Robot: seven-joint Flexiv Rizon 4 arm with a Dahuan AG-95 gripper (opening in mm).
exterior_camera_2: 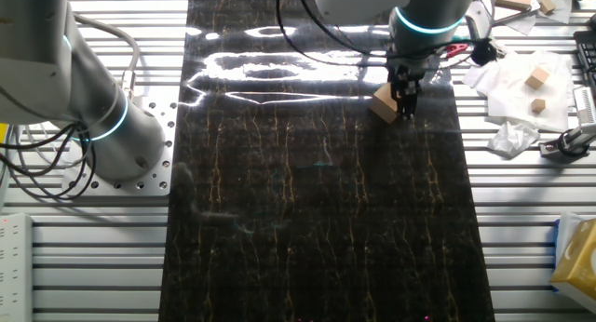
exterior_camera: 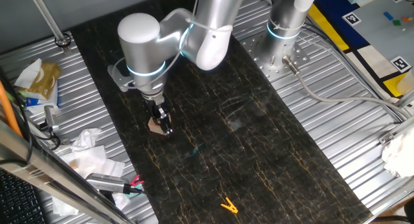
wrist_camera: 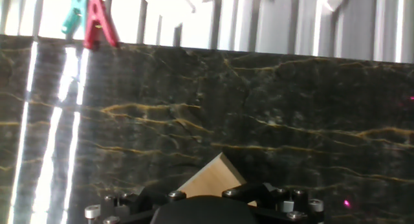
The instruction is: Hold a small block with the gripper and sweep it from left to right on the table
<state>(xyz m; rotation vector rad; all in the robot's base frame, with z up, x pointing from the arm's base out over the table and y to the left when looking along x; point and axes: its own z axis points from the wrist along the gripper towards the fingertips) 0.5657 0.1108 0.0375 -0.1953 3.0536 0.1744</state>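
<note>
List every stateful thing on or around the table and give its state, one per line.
claw: open at the small block, a little above the table
small block: not gripped, turned at an angle below the claw
yellow clip: lying loose on the table, apart from the claw
red and teal clips: lying at the table's edge

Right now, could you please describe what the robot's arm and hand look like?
The arm is silver-grey with rounded, bulky joints and glowing blue rings at the seams. Black cables loop beside it in the other fixed view. The hand is small and black with two narrow fingers; the hand view shows silver screws on its body.
</note>
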